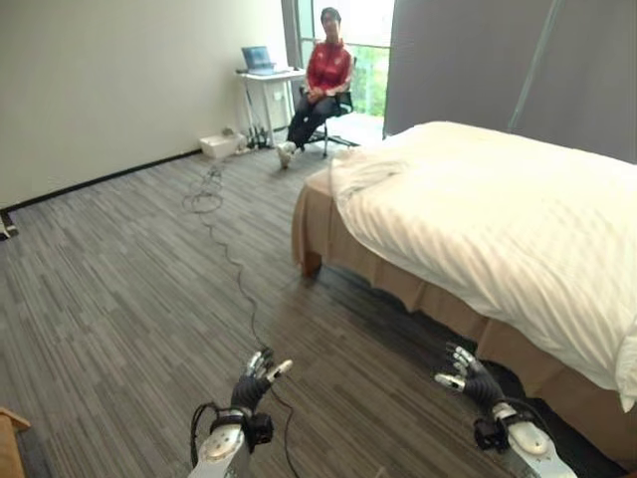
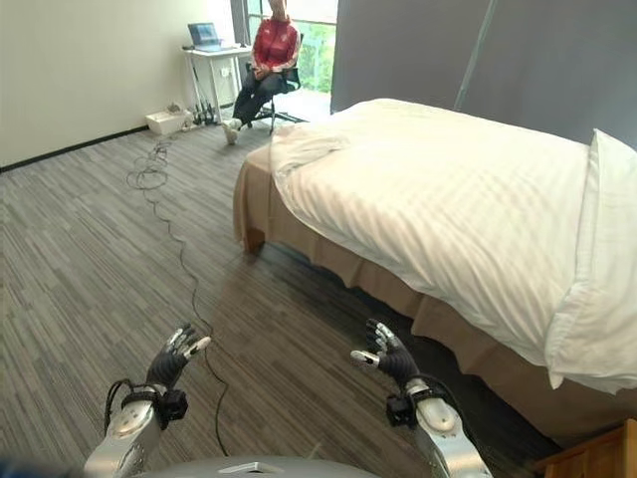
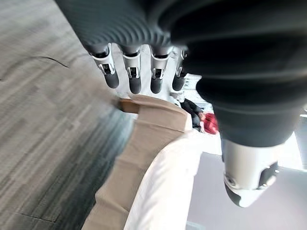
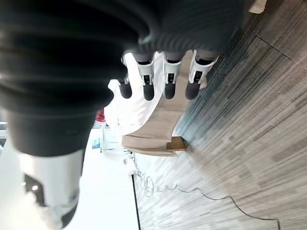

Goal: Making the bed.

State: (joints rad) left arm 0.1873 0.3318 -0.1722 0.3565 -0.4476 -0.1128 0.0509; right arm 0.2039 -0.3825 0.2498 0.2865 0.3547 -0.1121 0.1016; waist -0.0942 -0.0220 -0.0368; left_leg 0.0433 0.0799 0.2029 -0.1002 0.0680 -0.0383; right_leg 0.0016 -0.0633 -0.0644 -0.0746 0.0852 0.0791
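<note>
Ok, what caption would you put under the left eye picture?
Both open hands, left hand and right hand, held over the floor beside the bed, a person seated beyond.

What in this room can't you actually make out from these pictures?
- The far side of the bed: hidden behind the white duvet in both eye views.
- The pillow: cut off by the right eye view's edge.
- The laptop screen on the desk: too small to read.
- The wooden furniture: only a corner shows in the right eye view.
- The seated person: blurred, partly behind the left hand in the left wrist view.
</note>
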